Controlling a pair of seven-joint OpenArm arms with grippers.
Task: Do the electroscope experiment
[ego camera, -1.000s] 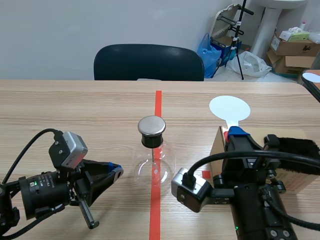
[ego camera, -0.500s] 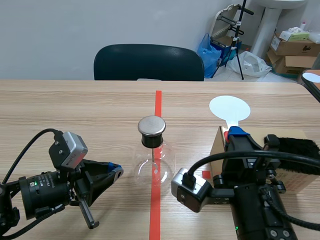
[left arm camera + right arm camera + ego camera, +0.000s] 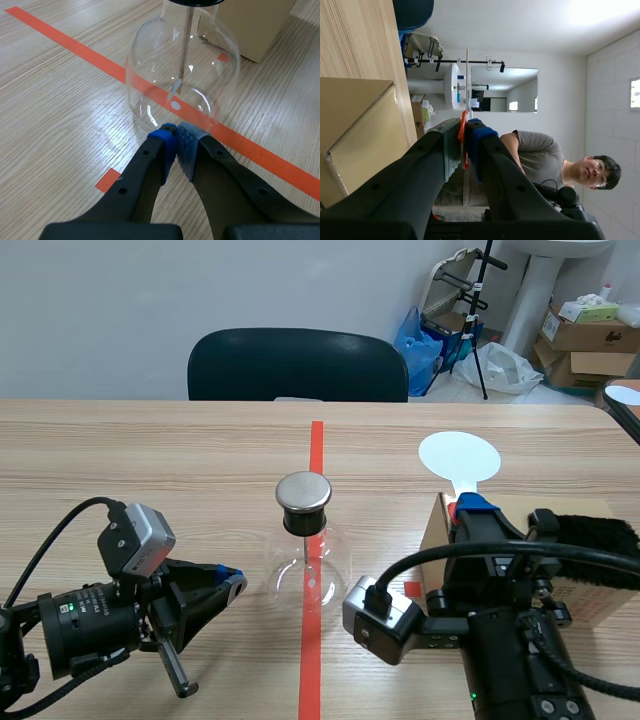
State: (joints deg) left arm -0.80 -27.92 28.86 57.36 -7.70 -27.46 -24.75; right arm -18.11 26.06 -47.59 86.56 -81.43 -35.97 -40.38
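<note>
Standing on the orange-red tape line at mid-table, the glass electroscope flask [image 3: 306, 565] carries a round metal cap [image 3: 303, 491]. The left jaws lie low over the table [image 3: 150, 460], just beside the flask. The right jaws sit against a cardboard box [image 3: 590, 600] topped with black fur [image 3: 600, 533], with a white paddle [image 3: 459, 456] showing just beyond them.

From the left wrist, the left jaws are closed on nothing, their blue pads [image 3: 165, 142] pressed together just short of the flask [image 3: 150, 75]. A metal rod [image 3: 185, 45] hangs inside it.

From the right wrist, the right jaws are clamped on the white paddle's thin orange-red handle [image 3: 463, 135], with the cardboard box [image 3: 360, 135] beside them.
</note>
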